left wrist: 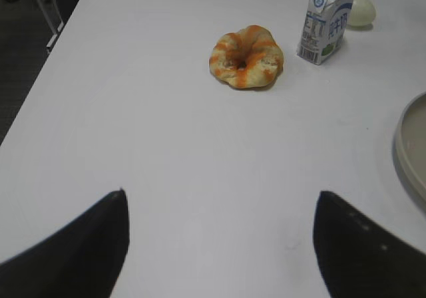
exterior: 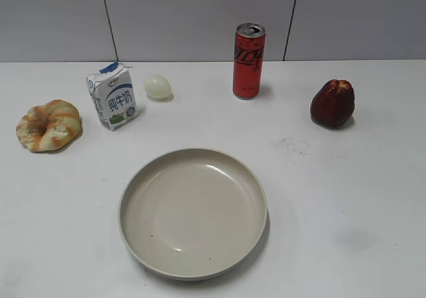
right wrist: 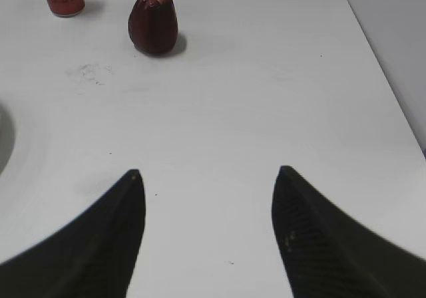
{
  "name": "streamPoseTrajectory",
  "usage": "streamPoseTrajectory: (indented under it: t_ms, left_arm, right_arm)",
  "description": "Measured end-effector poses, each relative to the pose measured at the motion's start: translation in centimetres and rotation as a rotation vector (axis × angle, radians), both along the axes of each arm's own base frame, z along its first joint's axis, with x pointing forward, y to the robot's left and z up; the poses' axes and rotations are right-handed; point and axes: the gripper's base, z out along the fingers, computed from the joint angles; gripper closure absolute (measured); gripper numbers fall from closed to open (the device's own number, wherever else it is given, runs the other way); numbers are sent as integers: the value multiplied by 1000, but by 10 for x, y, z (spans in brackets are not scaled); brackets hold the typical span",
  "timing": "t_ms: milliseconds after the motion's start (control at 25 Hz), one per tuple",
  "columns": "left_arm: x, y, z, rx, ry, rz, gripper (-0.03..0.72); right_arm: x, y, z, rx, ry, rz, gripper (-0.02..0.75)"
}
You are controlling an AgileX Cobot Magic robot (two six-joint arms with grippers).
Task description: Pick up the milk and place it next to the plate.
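Milk [exterior: 112, 96] stands upright toward the table's far-left corner, untouched. Left gripper [left wrist: 219, 245] hangs released, empty — approach level, clearing the bread ring [left wrist: 247, 56], and grip the carton's flat sides.

A white table [exterior: 373, 198] is filling most of the room in front of me, its top matte and carrying a few faint grey scuffs [exterior: 291, 144] on the right side. Behind it a pale grey wall [exterior: 193, 15] is rising in flat panels, with thin dark seams [exterior: 108, 18] running down between them. Off the table's left edge a dark floor [left wrist: 26, 58] is showing, while soft, even light is falling from above and leaving only short, weak shadows.
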Motion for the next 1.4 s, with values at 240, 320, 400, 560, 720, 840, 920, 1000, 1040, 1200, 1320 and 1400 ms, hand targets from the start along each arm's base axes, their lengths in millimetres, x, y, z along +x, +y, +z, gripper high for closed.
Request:
streamPoseTrajectory:
  t_ms: [240, 320, 400, 560, 720, 840, 920, 1000, 1040, 1200, 1320, 1400]
  left_arm:
    - [0, 0, 0, 0, 0, 0, 24]
    - [0, 0, 0, 0, 0, 0, 25]
    - [0, 0, 0, 0, 0, 0, 34]
    - [0, 0, 0, 0, 0, 0, 64]
    - [11, 0, 15, -5, -49, 5, 74]
    - [39, -1, 26, -11, -52, 14, 75]
    - [66, -2, 27, -17, -12, 19, 76]
    - [96, -4, 25, -32, 39, 24, 76]
    - [112, -5, 23, -36, 85, 22, 76]
    - [183, -11, 24, -22, 226, -28, 76]
    - [240, -20, 31, -12, 307, -118, 77]
    - [277, -27, 34, -13, 367, -211, 77]
  right_arm:
    - [0, 0, 0, 0, 0, 0, 279]
    - [0, 0, 0, 0, 0, 0, 279]
    - [0, 0, 0, 0, 0, 0, 279]
    - [0, 0, 0, 0, 0, 0, 279]
    - [0, 0, 0, 0, 0, 0, 279]
    - [0, 0, 0, 0, 0, 0, 279]
    - [0, 0, 0, 0, 0, 0, 279]
    - [0, 0, 0, 0, 0, 0, 279]
    - [0, 0, 0, 0, 0, 0, 279]
    - [0, 0, 0, 0, 0, 0, 279]
    - [0, 0, 0, 0, 0, 0, 279]
    - [0, 0, 0, 0, 0, 0, 279]
